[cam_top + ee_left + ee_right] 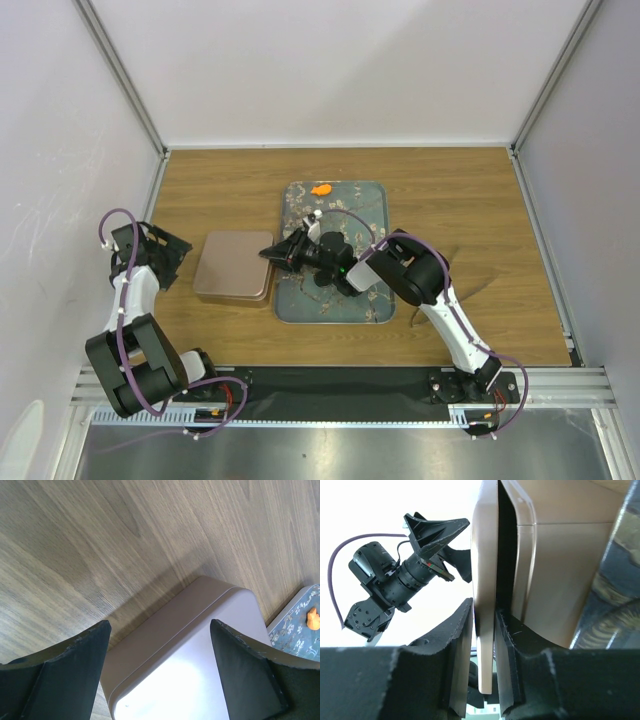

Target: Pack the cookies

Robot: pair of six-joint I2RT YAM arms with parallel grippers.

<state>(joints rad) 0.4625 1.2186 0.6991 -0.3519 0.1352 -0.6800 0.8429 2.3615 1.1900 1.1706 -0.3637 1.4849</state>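
Observation:
One orange irregular cookie (321,188) lies at the far end of the floral grey tray (375,200); it also shows in the left wrist view (313,619). No other cookies are in view. A rose-brown tin box (230,265) sits left of the tray. My right gripper (283,252) reaches across the tray and is shut on the box lid's edge (484,580); a dark gap separates the lid from the box body (555,570). My left gripper (165,250) is open and empty, just left of the box (200,655).
The tray (300,630) lies close against the box's right side. The right arm (440,290) crosses the tray's right edge. The left arm (395,585) shows beyond the lid. White walls and metal rails border the wooden table.

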